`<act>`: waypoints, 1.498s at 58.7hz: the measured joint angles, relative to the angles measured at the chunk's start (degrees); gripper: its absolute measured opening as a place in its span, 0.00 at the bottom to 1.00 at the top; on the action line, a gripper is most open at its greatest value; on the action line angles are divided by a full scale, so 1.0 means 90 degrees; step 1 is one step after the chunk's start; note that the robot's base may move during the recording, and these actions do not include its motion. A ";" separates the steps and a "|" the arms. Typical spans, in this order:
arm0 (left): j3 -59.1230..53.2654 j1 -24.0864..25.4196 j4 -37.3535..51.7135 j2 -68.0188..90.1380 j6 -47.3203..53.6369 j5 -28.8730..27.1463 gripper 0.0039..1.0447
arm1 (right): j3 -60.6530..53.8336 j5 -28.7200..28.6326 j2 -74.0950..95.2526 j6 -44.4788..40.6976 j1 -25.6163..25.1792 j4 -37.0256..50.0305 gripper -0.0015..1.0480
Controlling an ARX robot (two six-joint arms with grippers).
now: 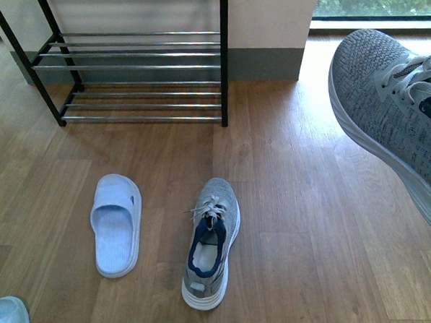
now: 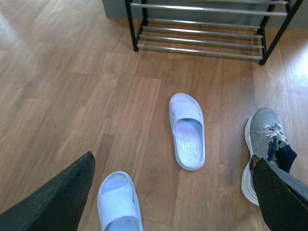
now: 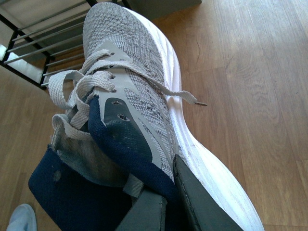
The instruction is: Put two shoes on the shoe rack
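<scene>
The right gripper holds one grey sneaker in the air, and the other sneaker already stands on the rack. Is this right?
Not quite. In the front view the other sneaker lies on the floor before the rack, beside a slipper. The right gripper does hold one grey sneaker.

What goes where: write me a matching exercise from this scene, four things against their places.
1 shoe rack
2 floor sneaker
3 held sneaker
4 slipper nearer the rack

A in the right gripper, off the floor
B against the wall
C floor, left of a sneaker
D floor, right of a slipper

Pairs: 1-B, 2-D, 3-A, 4-C
</scene>
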 joint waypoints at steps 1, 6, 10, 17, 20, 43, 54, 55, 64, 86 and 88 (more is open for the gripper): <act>0.0049 -0.0022 0.0338 0.0466 -0.0022 0.0049 0.91 | 0.0000 -0.0002 0.0000 0.0000 0.0000 0.0000 0.01; 0.0408 -0.0168 0.1596 0.2348 -0.0066 0.0129 0.91 | 0.0000 0.0007 0.0000 -0.0002 0.0000 0.0000 0.01; 0.0916 -0.0393 0.2307 0.3937 -0.0100 0.0350 0.91 | 0.0000 0.0010 0.0000 0.0000 0.0000 0.0000 0.01; 0.1829 -0.0848 0.2419 0.6059 -0.0097 0.0369 0.91 | 0.0000 0.0007 0.0000 0.0000 0.0000 0.0000 0.01; 0.2302 -0.1035 0.2339 0.6851 -0.0112 0.0306 0.91 | 0.0000 0.0005 0.0000 0.0000 0.0000 0.0000 0.01; 0.5629 -0.2307 0.1226 1.1142 -0.1115 0.0138 0.91 | 0.0000 0.0007 0.0000 0.0000 0.0000 0.0000 0.01; 0.6873 -0.2416 0.0682 1.2206 -0.1489 -0.0165 0.91 | 0.0002 0.0005 0.0000 -0.0002 0.0000 0.0000 0.01; 0.6941 -0.2419 0.0653 1.2262 -0.1503 -0.0175 0.91 | 0.0000 0.0005 0.0000 0.0000 0.0000 0.0000 0.01; 0.7825 -0.2443 0.0248 1.2905 -0.1637 -0.0265 0.91 | 0.0000 0.0007 0.0000 0.0000 0.0000 0.0000 0.01; 0.9226 -0.2487 -0.0367 1.3869 -0.1681 -0.0301 0.91 | 0.0000 0.0007 0.0000 0.0000 0.0000 0.0000 0.01; 0.9272 -0.2487 -0.0376 1.3916 -0.1688 -0.0304 0.91 | 0.0000 0.0007 0.0000 0.0000 0.0000 0.0000 0.01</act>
